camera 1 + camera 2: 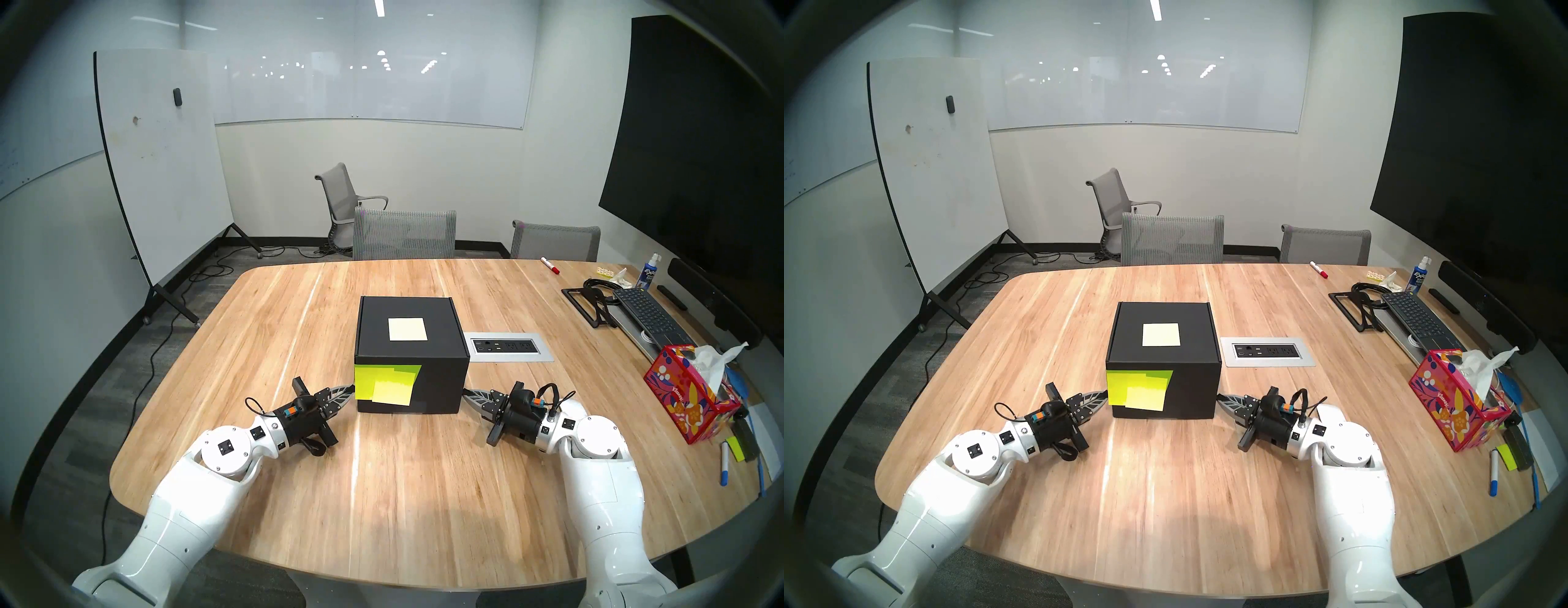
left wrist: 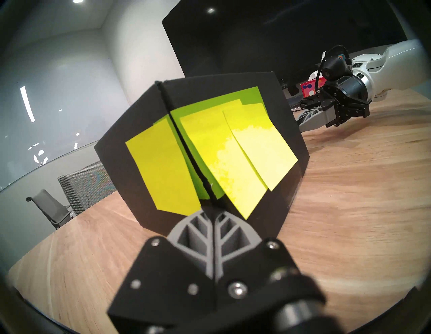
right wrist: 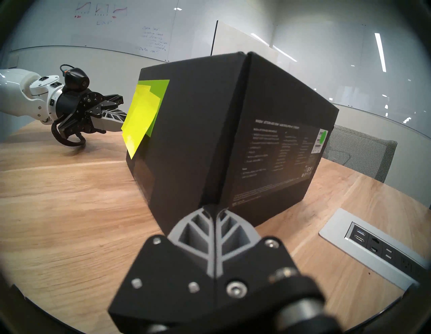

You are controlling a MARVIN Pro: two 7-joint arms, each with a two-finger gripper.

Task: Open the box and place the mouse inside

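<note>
A matte black cardboard box [image 1: 411,352], near cube-shaped, sits shut at the middle of the pale wood-grain bench [image 1: 424,488], one flat face squarely toward me. A pale square note [image 1: 407,329] lies on its lid; glossy yellow-green sticky notes [image 1: 386,384] overlap on the near face and wrap its near-left corner. My left hand [image 1: 345,391] lies level, its grey ribbed fingers pressed together and empty, tips at the box's near-left corner. My right hand [image 1: 469,395], dipped slightly, fingers likewise pressed together on nothing, points at the near-right corner. Both white forearms angle inward toward the box. A metal socket panel [image 1: 507,347] is set in the bench just right of the box. The mouse cannot be seen in any view.
</note>
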